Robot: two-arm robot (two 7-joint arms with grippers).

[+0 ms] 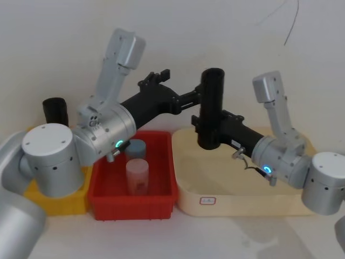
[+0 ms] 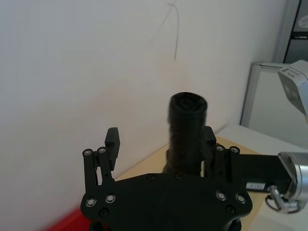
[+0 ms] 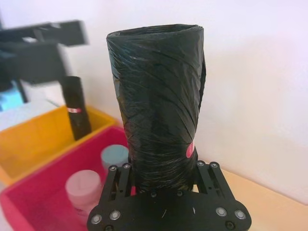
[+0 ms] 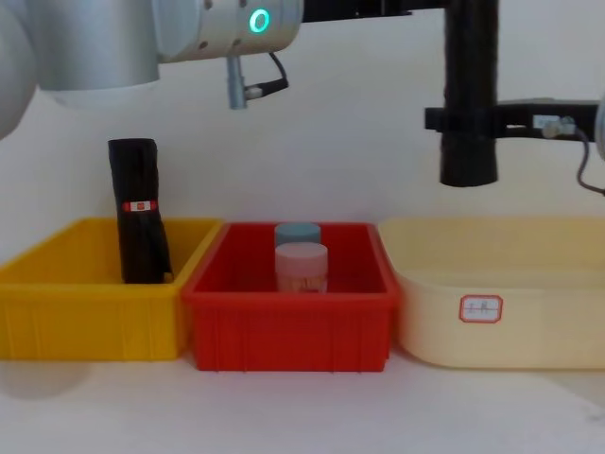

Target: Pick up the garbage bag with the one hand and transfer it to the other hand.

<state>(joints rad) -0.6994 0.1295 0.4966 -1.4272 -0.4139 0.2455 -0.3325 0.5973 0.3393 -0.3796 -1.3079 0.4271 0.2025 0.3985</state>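
The garbage bag (image 1: 212, 105) is a shiny black roll held upright in the air above the cream tray (image 1: 188, 186). My right gripper (image 1: 207, 131), on the arm with the blue ring light, is shut on its lower part, and its fingers (image 3: 117, 179) press both sides of the roll's base (image 3: 159, 120). My left gripper (image 1: 197, 99), on the green-lit arm, reaches in at the roll's upper part. It is open (image 2: 160, 136): the roll (image 2: 187, 125) stands just beyond the fingertips, nearer to one than to the other (image 2: 112, 139).
A yellow bin (image 4: 85, 312) on the left holds a second black roll with a red-and-white label band (image 4: 137, 208). The red bin (image 4: 288, 331) in the middle holds two jars, one blue-lidded (image 4: 298, 233) and one pink (image 4: 301, 268). A wall stands close behind.
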